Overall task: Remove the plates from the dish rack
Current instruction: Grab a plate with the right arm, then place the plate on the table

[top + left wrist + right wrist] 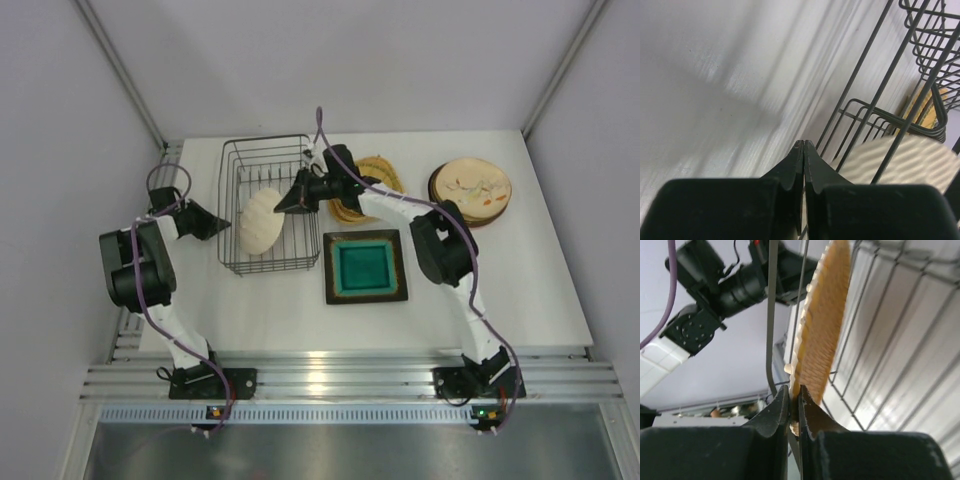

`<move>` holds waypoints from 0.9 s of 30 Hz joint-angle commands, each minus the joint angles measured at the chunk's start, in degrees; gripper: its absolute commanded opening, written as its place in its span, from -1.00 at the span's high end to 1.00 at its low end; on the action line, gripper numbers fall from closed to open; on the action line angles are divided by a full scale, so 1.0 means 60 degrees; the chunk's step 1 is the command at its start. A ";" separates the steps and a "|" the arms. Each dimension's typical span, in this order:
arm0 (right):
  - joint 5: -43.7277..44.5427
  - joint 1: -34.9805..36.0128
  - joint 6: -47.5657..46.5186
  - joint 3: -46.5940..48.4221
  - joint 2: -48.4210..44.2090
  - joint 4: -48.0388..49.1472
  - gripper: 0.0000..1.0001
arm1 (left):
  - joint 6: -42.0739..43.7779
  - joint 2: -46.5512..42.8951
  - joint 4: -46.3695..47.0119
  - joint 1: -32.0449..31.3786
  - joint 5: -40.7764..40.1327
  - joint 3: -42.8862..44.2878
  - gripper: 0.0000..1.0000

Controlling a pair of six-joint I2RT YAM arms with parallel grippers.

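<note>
Tabletop (480, 290): woven plate (259, 222) on edge

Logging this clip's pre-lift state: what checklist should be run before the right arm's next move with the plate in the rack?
1. Grip: right gripper shut on the woven plate rim: ok.
2. Snag: dish rack wire clear of that grip: cannot tell.
3. Other arm: left gripper shut, outside the rack: ok.
4. Set-down: woven plate stack right of the rack: ok.
</note>
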 commanded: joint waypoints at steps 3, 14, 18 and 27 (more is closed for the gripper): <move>0.1147 -0.0997 -0.1780 0.0526 -0.1583 -0.1636 1.00 | 0.0005 -0.0555 0.0336 0.0280 0.0198 0.0073 0.95; 0.3034 -0.1481 -0.4738 0.0306 -0.3924 -0.3820 1.00 | 0.0503 -0.1184 -0.0776 0.0486 -0.0913 0.0424 1.00; 0.4324 -0.1613 -0.5911 0.0160 -0.4849 -0.4452 1.00 | 0.0678 -0.1741 -0.1332 0.0617 -0.1952 0.0425 1.00; 0.8406 -0.1936 -0.8223 0.0291 -0.5540 -0.6074 1.00 | 0.0781 -0.3643 -0.1173 0.0764 -0.3170 0.0117 1.00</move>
